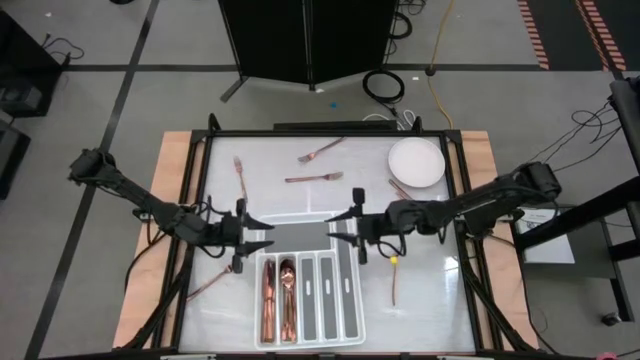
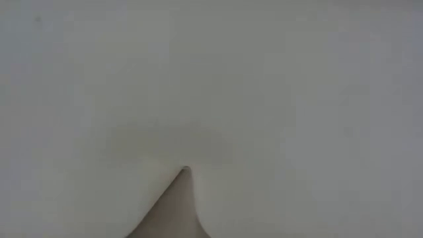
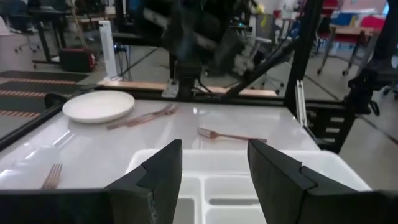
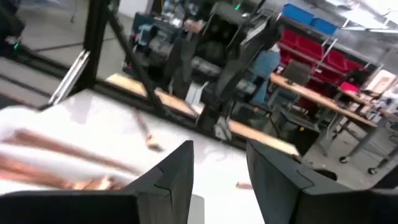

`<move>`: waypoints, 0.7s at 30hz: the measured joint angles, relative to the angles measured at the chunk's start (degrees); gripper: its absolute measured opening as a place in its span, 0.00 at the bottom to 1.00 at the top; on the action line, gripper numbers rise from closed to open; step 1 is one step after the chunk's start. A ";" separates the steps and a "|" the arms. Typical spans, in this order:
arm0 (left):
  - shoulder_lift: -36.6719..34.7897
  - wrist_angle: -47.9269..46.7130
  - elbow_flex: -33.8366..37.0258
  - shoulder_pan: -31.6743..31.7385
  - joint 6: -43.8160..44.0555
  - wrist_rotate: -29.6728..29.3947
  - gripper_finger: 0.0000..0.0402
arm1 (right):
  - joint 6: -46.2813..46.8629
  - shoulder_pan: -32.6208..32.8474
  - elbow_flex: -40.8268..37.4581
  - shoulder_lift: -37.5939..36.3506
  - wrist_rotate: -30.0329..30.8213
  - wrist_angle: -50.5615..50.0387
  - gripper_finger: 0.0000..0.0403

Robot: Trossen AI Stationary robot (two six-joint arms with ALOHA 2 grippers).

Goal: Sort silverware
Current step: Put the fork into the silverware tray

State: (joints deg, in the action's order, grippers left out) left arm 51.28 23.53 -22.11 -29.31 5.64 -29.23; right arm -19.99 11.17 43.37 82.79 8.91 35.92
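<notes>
Sorting is partly done, judging by the high view, with the white divided tray as the landmark. Far left of the tray, a copper piece lies near the table's left edge. The left gripper hovers just beyond the tray's left top corner, its fingers spread apart with nothing between them; its own wrist view shows the gap empty above the tray's wall. Past that gripper, farther from the tray, a fork lies alone. Inside the tray, the two leftmost compartments hold sorted silverware; the compartments to their right look bare, showing only dark bottoms. Beyond the tray's top edge, two forks lie well apart from it, one nearer. The right gripper hangs just over the tray's right top corner, jaws parted and gripping nothing that I can see. Right of the tray, another copper piece lies on the table, with a small yellow object at its far end. Farther beyond, a round white plate sits with a utensil touching its near rim.

So roughly six pieces remain loose. The low view is blocked by something pale and shows nothing useful. No brand, label or writing is readable anywhere.
</notes>
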 joint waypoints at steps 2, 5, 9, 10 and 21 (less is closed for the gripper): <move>0.00 -0.18 0.00 -0.01 1.02 0.00 0.45 | 0.37 -0.29 0.84 0.06 0.06 -0.71 0.35; 0.01 -0.76 0.00 -0.07 2.81 -1.12 0.45 | 4.28 -0.29 1.82 0.17 0.15 -1.08 0.35; -0.26 -5.11 -0.84 -0.07 6.87 -4.84 0.45 | 5.74 -0.25 2.04 -1.14 0.12 -2.65 0.35; -0.38 -7.51 -1.42 -0.07 8.17 -5.49 0.45 | 5.36 -0.25 2.06 -1.49 0.22 -3.92 0.35; -0.44 -27.88 -6.19 -0.07 22.39 -9.69 0.45 | 14.64 -0.68 2.06 -2.11 1.94 -18.72 0.35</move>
State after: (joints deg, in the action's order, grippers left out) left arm 50.84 -4.34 -28.29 -29.39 28.03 -38.93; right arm -5.35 10.49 45.43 80.68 10.86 17.20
